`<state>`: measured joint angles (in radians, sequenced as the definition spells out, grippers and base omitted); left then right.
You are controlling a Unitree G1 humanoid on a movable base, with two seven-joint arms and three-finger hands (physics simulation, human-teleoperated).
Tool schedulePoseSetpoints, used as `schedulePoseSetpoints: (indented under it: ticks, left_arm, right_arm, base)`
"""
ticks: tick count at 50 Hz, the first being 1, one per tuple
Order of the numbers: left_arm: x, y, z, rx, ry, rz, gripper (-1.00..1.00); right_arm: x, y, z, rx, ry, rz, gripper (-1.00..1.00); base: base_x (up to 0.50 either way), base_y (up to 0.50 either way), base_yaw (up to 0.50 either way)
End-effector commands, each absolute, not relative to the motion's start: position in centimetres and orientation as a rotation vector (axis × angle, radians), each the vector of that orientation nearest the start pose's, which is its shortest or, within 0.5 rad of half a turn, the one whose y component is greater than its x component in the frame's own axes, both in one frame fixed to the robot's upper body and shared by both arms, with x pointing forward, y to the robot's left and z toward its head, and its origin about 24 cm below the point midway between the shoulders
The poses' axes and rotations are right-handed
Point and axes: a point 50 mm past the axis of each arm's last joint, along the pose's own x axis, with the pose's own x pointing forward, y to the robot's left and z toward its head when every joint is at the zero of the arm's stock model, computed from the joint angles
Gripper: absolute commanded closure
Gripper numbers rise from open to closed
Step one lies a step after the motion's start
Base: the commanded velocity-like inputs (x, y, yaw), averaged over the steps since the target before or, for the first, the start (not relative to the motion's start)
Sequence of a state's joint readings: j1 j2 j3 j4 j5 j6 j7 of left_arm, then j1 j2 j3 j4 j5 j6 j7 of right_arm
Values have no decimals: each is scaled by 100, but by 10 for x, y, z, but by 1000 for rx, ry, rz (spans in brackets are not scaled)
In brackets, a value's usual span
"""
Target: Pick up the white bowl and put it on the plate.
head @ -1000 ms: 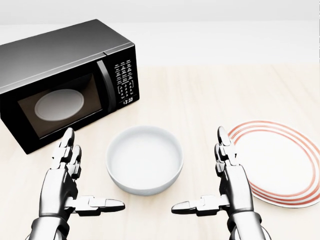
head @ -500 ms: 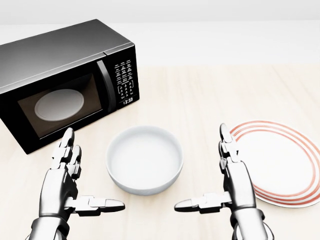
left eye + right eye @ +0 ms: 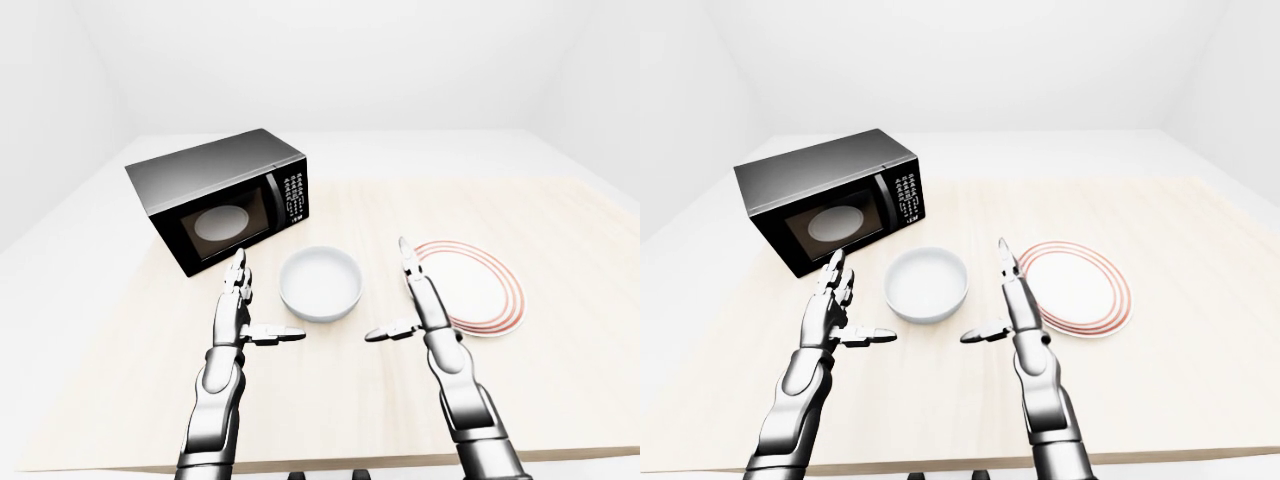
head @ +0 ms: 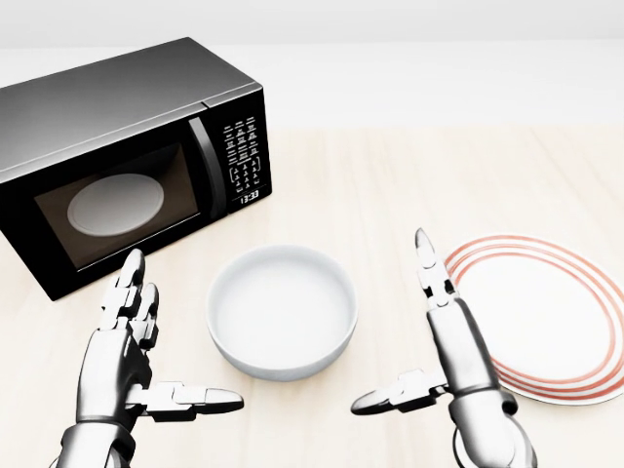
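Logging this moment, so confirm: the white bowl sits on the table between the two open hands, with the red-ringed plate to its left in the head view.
Wrong side. In the head view the plate lies right of the white bowl. The rest holds.

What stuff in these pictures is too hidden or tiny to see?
- Microwave: head view's left edge cuts it off.
- Keypad: labels too small in every view.
- Plate: left rim partly hidden behind right hand in head view.
- White bowl: underside hidden by its own wall.
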<state>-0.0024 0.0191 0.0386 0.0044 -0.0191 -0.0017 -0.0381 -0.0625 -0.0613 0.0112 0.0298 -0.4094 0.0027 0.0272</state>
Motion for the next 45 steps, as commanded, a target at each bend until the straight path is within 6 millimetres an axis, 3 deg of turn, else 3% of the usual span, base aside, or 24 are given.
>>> schedulePoseSetpoints:
  ticks: [1,2,3,4,25,45]
  left_arm:
    - [254,160,41,0,0,0,-100]
    - [254,160,41,0,0,0,-100]
    - [254,160,41,0,-1,-1,-100]
    - [254,160,41,0,0,0,-100]
    - [254,160,41,0,0,0,-100]
    - [254,160,41,0,-1,-1,-100]
  right_arm:
    - [267,-151,56,-703,-50,84,-100]
    - [267,-151,56,-718,-51,84,-100]
    - [274,-142,84,-1069,-173,107,-100]
    - [274,-141,87,-1091,-182,109,-100]
    - [279,-129,98,-1205,-228,149,-100]
    - [292,-113,85,-1288,-111,391,-100]
  base:
    - [0,0,0]
    - [0,0,0]
    - [0,0,0]
    - [0,0,0]
    - [0,0,0]
    - [0,0,0]
